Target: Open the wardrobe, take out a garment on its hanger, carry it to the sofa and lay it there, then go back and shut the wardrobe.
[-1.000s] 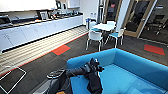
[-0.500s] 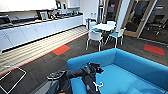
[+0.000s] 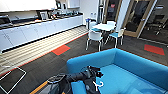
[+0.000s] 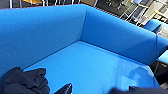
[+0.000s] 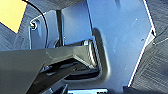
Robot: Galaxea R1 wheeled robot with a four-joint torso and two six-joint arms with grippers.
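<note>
The bright blue sofa (image 3: 130,67) stands right in front of me. My left arm reaches over its near end, and my left gripper (image 3: 97,74) hovers above the seat. Just below it the black garment (image 3: 89,86) lies bunched on the sofa, and the white hanger (image 3: 98,85) shows with its hook free of the gripper. In the left wrist view the garment (image 4: 23,81) lies crumpled on the sofa (image 4: 95,62) off to one side, and bare blue seat shows between the gripper's dark fingertips (image 4: 66,89), so the gripper stands open. The wardrobe is out of view.
A white table (image 3: 105,27) with white, teal-seated chairs (image 3: 95,37) stands beyond the sofa. A long white kitchen counter (image 3: 37,30) runs along the left wall. Dark carpet with an orange patch (image 3: 61,49) lies between. The right wrist view holds my own base (image 5: 100,37) above the carpet.
</note>
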